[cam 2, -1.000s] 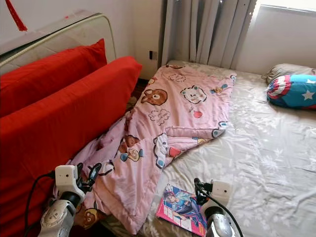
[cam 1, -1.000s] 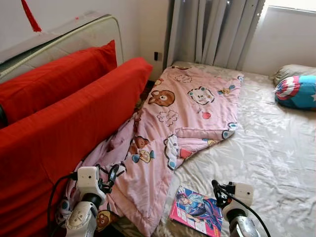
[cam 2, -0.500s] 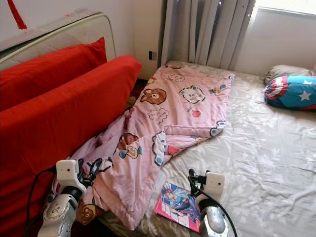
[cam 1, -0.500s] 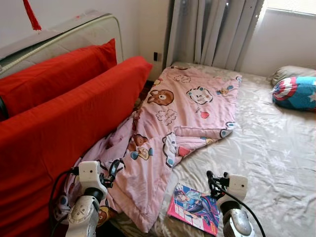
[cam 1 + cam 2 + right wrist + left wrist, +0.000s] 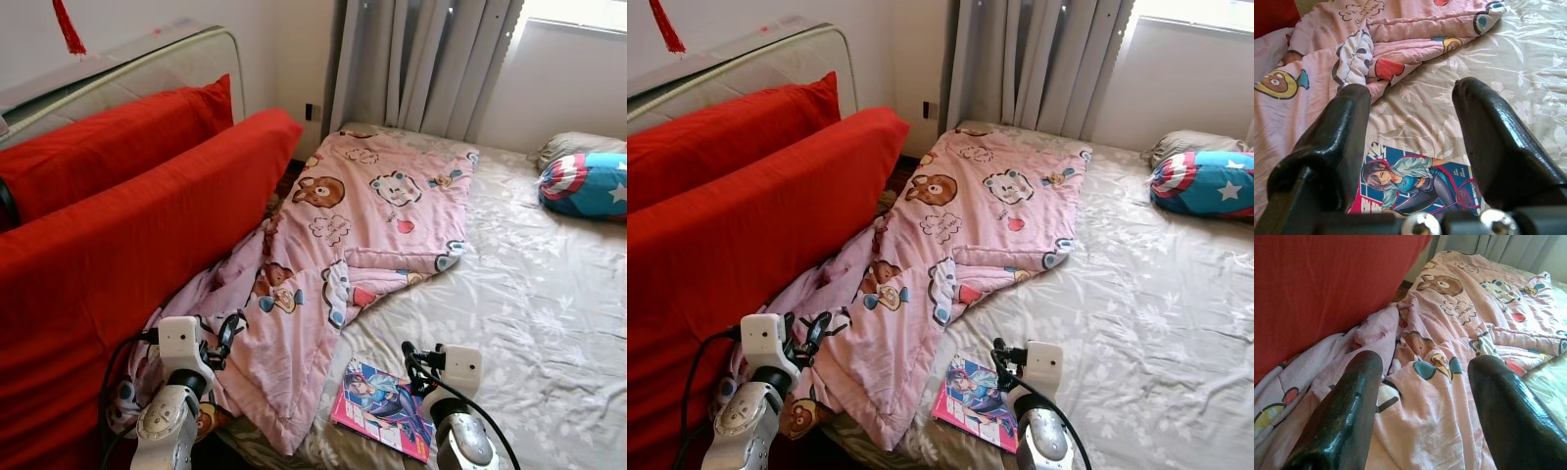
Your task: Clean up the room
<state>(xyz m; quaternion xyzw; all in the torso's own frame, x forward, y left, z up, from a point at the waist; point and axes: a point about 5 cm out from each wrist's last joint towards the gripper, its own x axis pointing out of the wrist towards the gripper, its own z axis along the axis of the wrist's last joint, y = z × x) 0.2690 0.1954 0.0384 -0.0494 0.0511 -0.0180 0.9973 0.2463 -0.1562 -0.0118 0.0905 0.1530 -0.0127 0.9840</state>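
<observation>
Since a second ago the right tool [image 5: 419,364] has slid leftward in the frame, and it now hangs with its fingers spread wide and holding nothing, directly above the magazine [image 5: 384,408] at the lower middle of the frame. That magazine lies flat on the bed [image 5: 549,313] near its lower edge, just beside the hem of the pink blanket [image 5: 343,245], which runs from the upper middle of the picture down to the lower left and spills off the bed's side against the red sofa cushions [image 5: 127,225]. The left tool [image 5: 227,338], also spread wide and empty, hovers over the rumpled lower part of that blanket, at the lower left. I'd judge the magazine light, thin and floppy, with a glossy cover that may slip; lying flat on soft bedding, it is best taken by its near edge or a corner, where a finger could press into the mattress and slide under. The blanket looks soft and bulky, so any bunched fold would give a grip, though it would drag and sag. Room is tight on the left, where blanket and sofa crowd together, while the right half of the bed is open sheet, with the pillows [image 5: 588,176] well apart at the upper right.
</observation>
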